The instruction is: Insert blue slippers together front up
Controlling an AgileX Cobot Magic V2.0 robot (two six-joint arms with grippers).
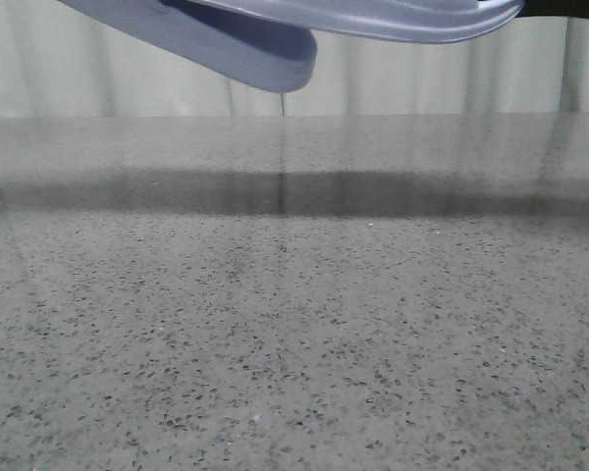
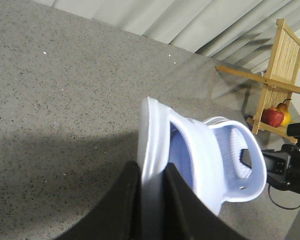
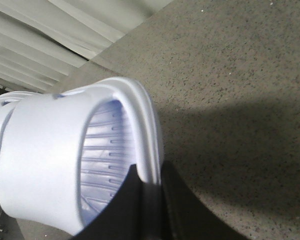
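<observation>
Above the speckled table (image 1: 294,324), toward twelve o'clock in the front view, we hold the blue slippers (image 1: 275,44) aloft, partly nested. We judge them light, springy foam, grippy rather than slick, best pinched at the thick sole edge. Our left gripper (image 2: 151,200) is clamped narrowly on one slipper's sole rim; our right gripper (image 3: 151,210) likewise pinches the other's rim.
</observation>
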